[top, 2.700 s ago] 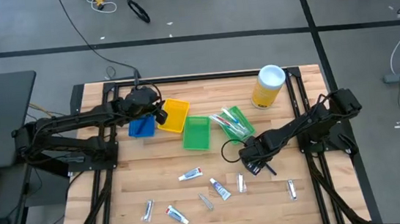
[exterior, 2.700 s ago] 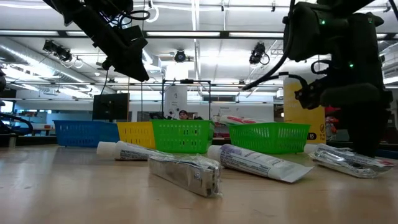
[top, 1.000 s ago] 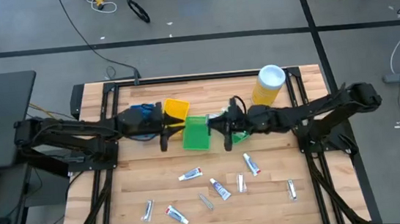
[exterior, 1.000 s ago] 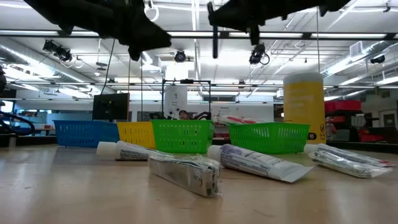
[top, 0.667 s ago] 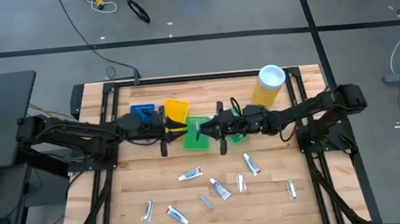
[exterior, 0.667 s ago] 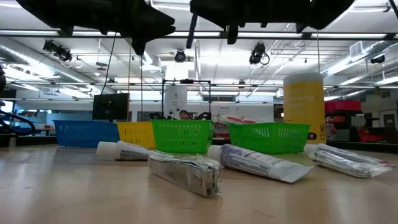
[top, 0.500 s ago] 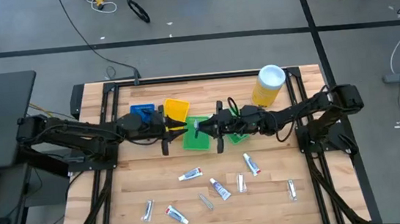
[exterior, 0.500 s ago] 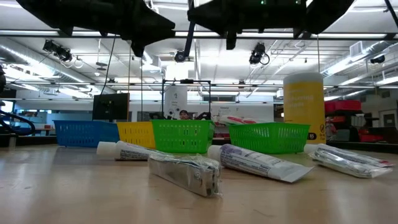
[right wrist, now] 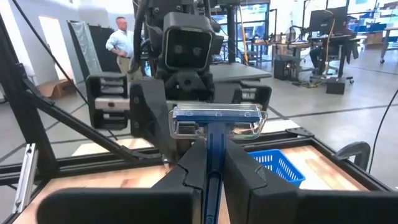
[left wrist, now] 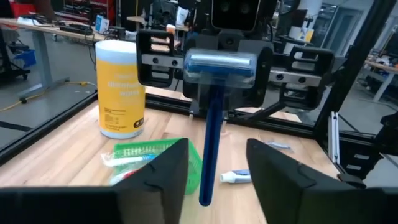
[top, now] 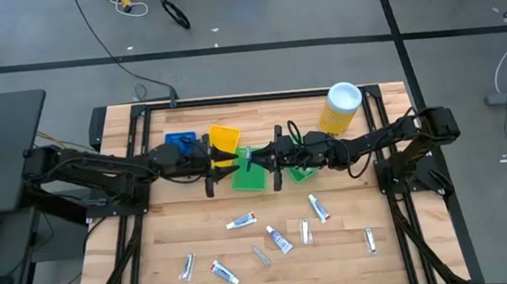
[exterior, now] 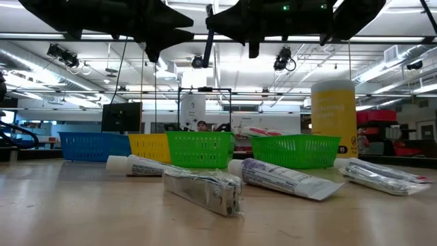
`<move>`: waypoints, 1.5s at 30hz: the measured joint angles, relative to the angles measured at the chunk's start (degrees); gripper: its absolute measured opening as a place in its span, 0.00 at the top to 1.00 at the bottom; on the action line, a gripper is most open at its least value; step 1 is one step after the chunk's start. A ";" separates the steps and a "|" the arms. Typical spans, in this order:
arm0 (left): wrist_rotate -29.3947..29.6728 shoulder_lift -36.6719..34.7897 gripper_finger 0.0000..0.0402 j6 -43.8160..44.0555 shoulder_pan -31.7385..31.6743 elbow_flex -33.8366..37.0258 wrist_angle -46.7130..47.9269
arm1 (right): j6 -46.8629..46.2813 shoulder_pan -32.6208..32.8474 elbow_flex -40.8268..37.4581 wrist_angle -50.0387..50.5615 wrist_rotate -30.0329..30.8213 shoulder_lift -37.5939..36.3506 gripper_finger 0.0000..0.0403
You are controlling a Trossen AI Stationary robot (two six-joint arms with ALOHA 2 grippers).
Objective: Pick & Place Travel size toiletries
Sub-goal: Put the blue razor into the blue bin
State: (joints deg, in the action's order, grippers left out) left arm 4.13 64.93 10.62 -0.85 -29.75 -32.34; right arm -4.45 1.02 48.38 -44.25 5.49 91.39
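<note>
A dark blue razor (left wrist: 211, 137) hangs upright, head up, in mid-air over the left one of two green bins (top: 249, 174). My right gripper (right wrist: 214, 152) reaches in level from the table's right and is shut on it. My left gripper (left wrist: 217, 149) faces it from the table's left. It is open, and its fingertips stop short of the razor's handle. Several small toothpaste tubes (top: 241, 221) and silvery tubes (top: 305, 232) lie flat on the near half of the table. My right gripper pinches the razor's handle (right wrist: 210, 163) between its two fingers. In the left wrist view the hold lies just under the head (left wrist: 221, 65). The fingers come level from the table's right, across the handle. The razor is lifted clear, and its free handle end (left wrist: 205, 198) hangs below the fingers.
A blue bin (top: 179, 140) and a yellow bin (top: 225, 140) stand behind my left gripper. The right green bin (top: 306, 167) holds toothbrushes under my right arm. A tall yellow canister (top: 339, 108) stands at the far right. Metal frame rails border the table.
My right gripper has carried the razor toward the table's left and upward, to my left gripper over the green bin. The razor has turned from lying on the table to hanging upright. Only my right arm has kept still for the last half second.
</note>
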 joint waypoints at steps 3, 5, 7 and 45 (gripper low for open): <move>-0.15 3.92 0.50 0.81 -0.02 -0.46 -5.14 | -0.02 0.02 0.00 -0.22 -0.03 0.00 0.92; -0.56 8.07 0.47 1.03 0.11 -1.59 -8.04 | 0.00 0.01 0.00 -0.16 -0.08 0.00 0.92; -0.46 11.64 0.45 0.52 0.14 -3.18 -10.05 | -0.04 0.02 0.00 0.15 -0.12 -0.02 0.92; 1.37 17.68 0.91 0.67 -0.10 -7.96 -8.76 | -2.03 -0.31 0.00 4.26 0.47 -0.11 0.73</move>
State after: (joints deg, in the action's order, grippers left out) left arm 5.50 82.61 11.29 -0.95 -37.71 -41.10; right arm -6.48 0.71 48.38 -39.99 5.96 91.29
